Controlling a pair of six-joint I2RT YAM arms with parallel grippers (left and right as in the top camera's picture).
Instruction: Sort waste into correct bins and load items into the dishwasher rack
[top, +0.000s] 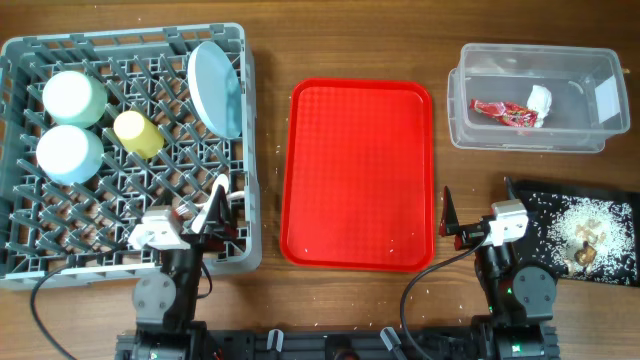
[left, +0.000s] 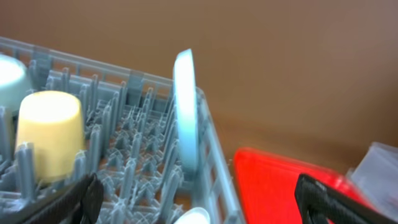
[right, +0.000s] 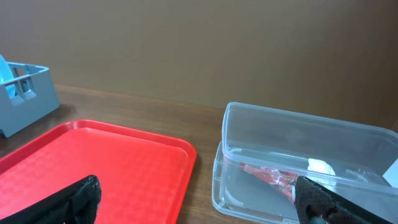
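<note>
On my left the dishwasher rack (top: 120, 35) sits on the counter (top: 272, 40): one bowl behind another (top: 68, 153) at its left side, cup (top: 138, 133) just right of them, plate (top: 214, 88) on edge at its far right corner. The serving tray (top: 360, 170) lies in the middle. Far right, the tub (top: 468, 132) holds wrapper (top: 500, 112) and napkin (top: 540, 100); before it, the flat tray (top: 540, 205) carries scraps (top: 585, 245).

Grey dishwasher rack (top: 70, 220) at table's left. Inside:
- pale mint bowl (top: 74, 97), bottom up, back left
- second pale round dish (top: 69, 153) just in front of it
- yellow cup (top: 138, 133) inverted beside them
- round pale plate (top: 214, 88) on edge by right wall
- white plastic utensil (top: 214, 200) front right, fork or spoon unclear

Clear tub (top: 575, 125) far right holds red wrapper (top: 503, 114) and white napkin (top: 540, 99). Black tray (top: 620, 270) in front of tub holds food scraps (top: 585, 245).
</note>
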